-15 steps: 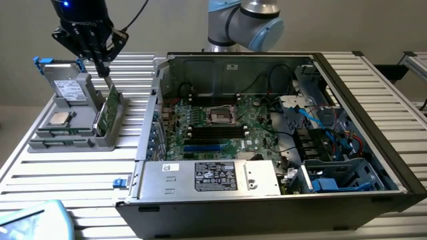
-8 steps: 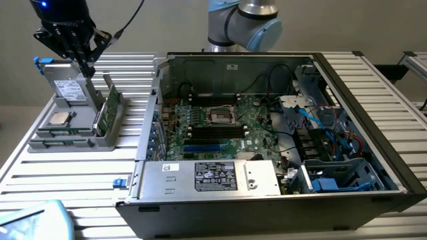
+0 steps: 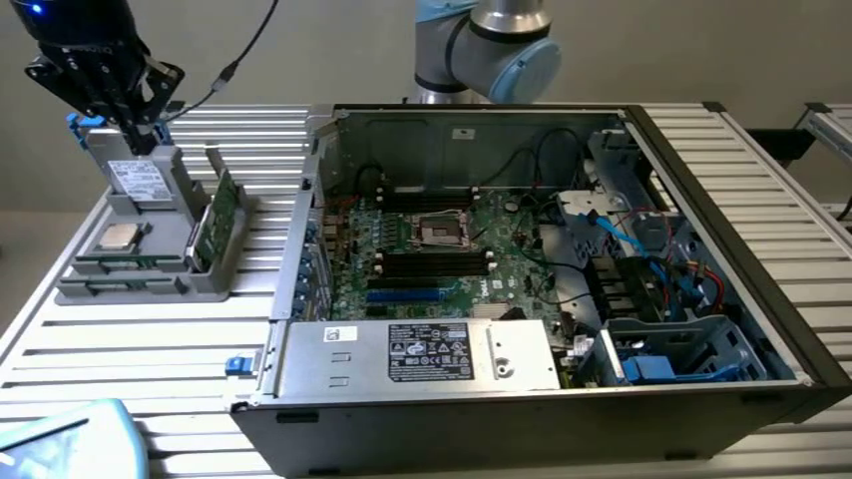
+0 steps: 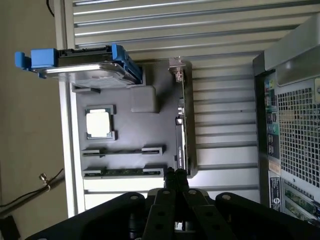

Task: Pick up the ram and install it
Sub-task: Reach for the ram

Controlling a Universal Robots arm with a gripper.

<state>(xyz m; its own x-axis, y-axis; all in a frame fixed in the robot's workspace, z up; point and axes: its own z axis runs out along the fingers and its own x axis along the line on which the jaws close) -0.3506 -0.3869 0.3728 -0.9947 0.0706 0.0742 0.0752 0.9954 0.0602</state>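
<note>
The exterior view looks down from high up, a bit far off, over the open computer case (image 3: pixel 533 419) and the slatted bench (image 3: pixel 134 349). The wrist view sits behind the hand (image 4: pixel 176 174) and looks straight down, closer, at the gray holder (image 4: pixel 125 130). Both show that holder and the case's side.

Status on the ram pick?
Gripper shut, empty, over grey holder. Ram seated in holder, not gripped. Upright green card in same holder, near ram's end.

ram (image 4: pixel 124 172) | thin dark-green stick | edgewise in end slot of gray tray (image 4: pixel 125 131)
</note>
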